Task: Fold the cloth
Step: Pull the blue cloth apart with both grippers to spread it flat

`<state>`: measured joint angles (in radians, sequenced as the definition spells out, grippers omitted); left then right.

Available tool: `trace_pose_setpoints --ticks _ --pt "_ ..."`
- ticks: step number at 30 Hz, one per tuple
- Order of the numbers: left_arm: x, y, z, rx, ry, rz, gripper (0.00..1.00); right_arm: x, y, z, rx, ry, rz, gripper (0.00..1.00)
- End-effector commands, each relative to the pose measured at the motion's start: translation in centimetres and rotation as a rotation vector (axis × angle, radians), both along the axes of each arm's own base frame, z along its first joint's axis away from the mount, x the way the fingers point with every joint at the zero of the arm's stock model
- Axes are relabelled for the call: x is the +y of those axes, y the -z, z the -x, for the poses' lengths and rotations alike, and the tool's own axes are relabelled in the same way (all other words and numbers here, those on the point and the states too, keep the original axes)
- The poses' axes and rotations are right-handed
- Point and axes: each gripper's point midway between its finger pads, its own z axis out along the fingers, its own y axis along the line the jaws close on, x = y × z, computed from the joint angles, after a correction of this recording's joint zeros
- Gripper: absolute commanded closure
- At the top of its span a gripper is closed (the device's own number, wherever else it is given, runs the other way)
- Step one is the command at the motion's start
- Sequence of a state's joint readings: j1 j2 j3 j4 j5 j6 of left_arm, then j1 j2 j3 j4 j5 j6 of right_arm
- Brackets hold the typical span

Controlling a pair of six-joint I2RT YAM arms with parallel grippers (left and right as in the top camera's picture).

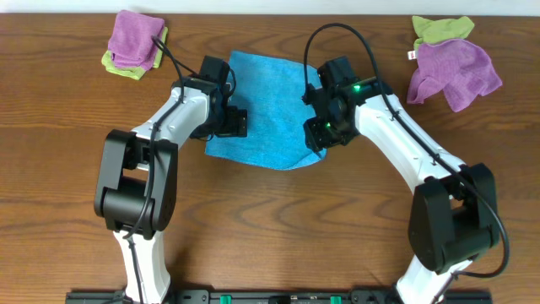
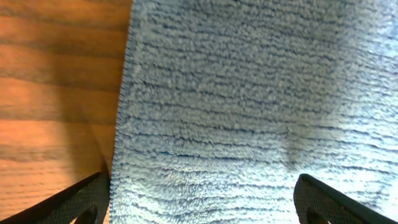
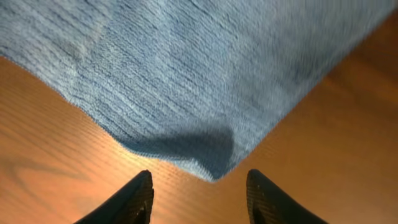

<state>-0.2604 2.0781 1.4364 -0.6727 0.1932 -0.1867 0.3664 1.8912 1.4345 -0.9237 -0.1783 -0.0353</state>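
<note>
Wooden table (image 1: 270,228) bears blue cloth (image 1: 266,114) mid-back; purple-green left pile (image 1: 133,44), right pile (image 1: 454,63) at back corners.

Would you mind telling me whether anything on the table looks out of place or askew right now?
Nothing is spilled or damaged. The blue cloth lies slightly askew to the table edge, and the purple cloth and green cloth far right sit crumpled, unlike the tidy stack far left.

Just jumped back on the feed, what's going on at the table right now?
Both arms are at the blue cloth, which lies mostly flat in the middle of the table. The left tool is open over the cloth's left edge. The right tool is open too, with a cloth corner just ahead of its fingers. Neither grips anything, and no clear fold shows yet.
</note>
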Motion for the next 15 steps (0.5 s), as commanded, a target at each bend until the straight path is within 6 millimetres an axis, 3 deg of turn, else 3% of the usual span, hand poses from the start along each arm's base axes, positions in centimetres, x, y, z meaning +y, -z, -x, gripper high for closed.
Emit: trace_pose_setpoints --ticks 1,2,3,7,15 --pt "-1.2 -1.1 1.2 0.019 -0.003 0.068 0.05 0.0 0.5 0.2 -0.029 -0.081 0.015 0.78" --pt "-1.3 -2.3 1.0 -0.010 -0.001 0.076 0.05 0.0 0.7 0.0 -0.035 -0.077 0.012 0.93" --pt "-1.3 -3.3 0.8 -0.038 0.007 0.081 0.05 0.1 0.8 -0.1 -0.041 -0.073 0.009 0.98" --pt "-1.4 -6.1 0.4 -0.113 0.056 0.091 0.05 0.1 2.0 0.1 -0.040 -0.050 -0.002 0.99" --pt "-1.3 -6.0 1.0 -0.089 0.055 0.085 0.05 0.0 5.5 2.9 0.030 -0.034 -0.029 0.98"
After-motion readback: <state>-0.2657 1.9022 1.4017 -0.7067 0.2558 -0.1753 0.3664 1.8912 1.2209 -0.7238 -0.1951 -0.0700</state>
